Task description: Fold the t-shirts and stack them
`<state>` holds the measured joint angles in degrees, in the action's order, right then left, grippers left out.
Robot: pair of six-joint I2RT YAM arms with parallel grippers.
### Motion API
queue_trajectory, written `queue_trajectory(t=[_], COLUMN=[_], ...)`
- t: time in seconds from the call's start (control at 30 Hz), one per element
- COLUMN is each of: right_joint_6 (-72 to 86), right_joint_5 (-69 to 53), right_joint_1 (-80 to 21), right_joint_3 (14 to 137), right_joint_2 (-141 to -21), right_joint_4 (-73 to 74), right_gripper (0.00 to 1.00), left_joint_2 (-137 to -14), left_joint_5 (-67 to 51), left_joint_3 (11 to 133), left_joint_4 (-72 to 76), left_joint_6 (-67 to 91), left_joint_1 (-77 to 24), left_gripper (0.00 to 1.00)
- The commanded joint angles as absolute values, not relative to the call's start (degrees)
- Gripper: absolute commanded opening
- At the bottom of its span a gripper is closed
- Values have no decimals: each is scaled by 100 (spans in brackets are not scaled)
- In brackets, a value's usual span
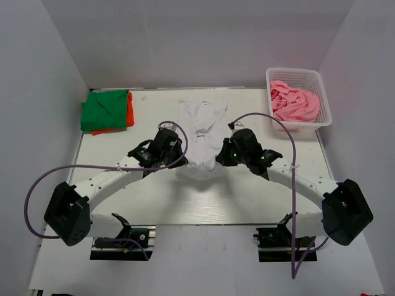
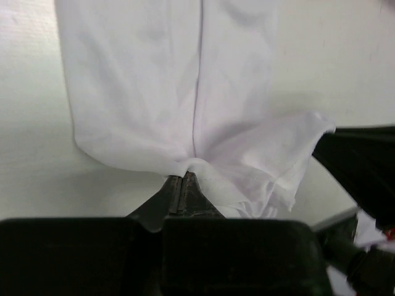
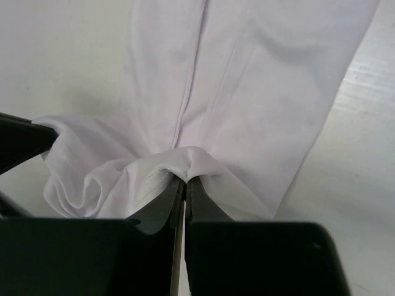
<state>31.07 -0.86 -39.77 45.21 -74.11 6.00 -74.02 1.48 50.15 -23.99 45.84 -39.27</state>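
White t-shirt (image 1: 202,126) lies lengthwise on the counter (image 1: 123,197) seen from above, with open room on either side and its near edge bunched. Left wrist view: left fingers (image 2: 173,200) are clenched on the bunched hem, with counter showing past both side edges. Right wrist view: right fingers (image 3: 197,198) pinch the hem likewise.

- The white t-shirt (image 1: 202,123) lies along the middle of the table (image 1: 203,206). The left gripper (image 2: 184,179) and the right gripper (image 3: 184,180) pinch its near end, with only a narrow gap between them.
- Left of it, bare table reaches the green t-shirt (image 1: 105,110), which lies on the orange t-shirt (image 1: 130,110) in the far left corner.
- Right of it, a bare strip reaches the basket (image 1: 295,69) holding the pink t-shirt (image 1: 295,103).
- Walls (image 1: 197,43) close the left, far and right sides.
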Motion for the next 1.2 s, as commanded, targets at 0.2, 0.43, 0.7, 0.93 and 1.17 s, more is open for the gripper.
queue_trajectory(t=[0.2,0.43,0.7,0.93,1.17], right_joint_6=[2593,2408,2338,2276,2487], right_joint_5=[1159,1222,1028,721,650], right_joint_1=[-3727,-3516,-3252,-3024,-2839], right_joint_3=[5818,6678,7207,7672,7980], right_joint_2=[-8208,-9035,-9694,-10326,-10844], right_joint_4=[650,870,888,888,870], right_gripper=[0,0,0,0,0], left_joint_2=[-8639,-9245,-9975,-10616,-11214], left_joint_5=[1757,1758,1644,1380,1134], left_joint_3=[6871,7584,8112,8472,8903], left_joint_4=[-3023,-2796,-2654,-2523,-2575], left_joint_6=[4738,4324,4008,3894,3894], left_joint_1=[-3525,-3261,-3067,-2848,-2663], left_gripper=[0,0,0,0,0])
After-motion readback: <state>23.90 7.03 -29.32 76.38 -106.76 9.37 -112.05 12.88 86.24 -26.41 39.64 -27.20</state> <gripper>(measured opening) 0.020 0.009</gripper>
